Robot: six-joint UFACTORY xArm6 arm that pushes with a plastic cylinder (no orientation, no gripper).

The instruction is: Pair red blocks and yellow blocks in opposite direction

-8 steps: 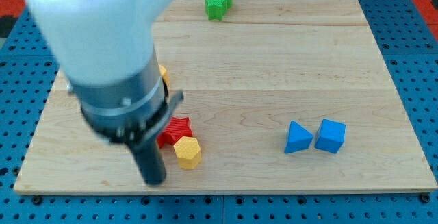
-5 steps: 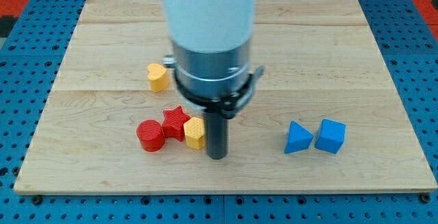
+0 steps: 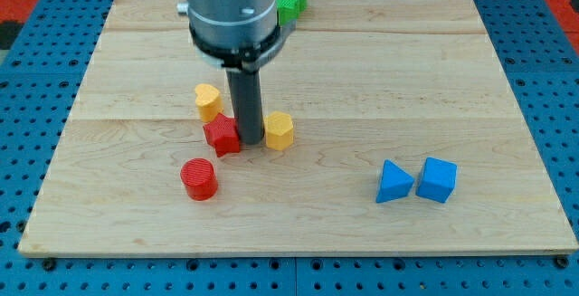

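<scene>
My tip [image 3: 250, 142]: stood left of centre, wedged between the red star [image 3: 222, 136] and the yellow hexagon [image 3: 279, 130], touching both or nearly so.
Hand: none on this arm, only a bare rod, so nothing was open, closed or gripped.
Red blocks: star at my tip's left; red cylinder [image 3: 198, 178] lower left, apart.
Yellow blocks: hexagon at my tip's right; yellow heart [image 3: 208, 102] just above the star.
Doing it well: I judged short, straight pushes best, sending the star down toward the cylinder without dragging the heart.
Hard to see: the green blocks [image 3: 290, 0] at the tabletop [image 3: 452, 79] top edge were partly hidden behind my arm.
</scene>
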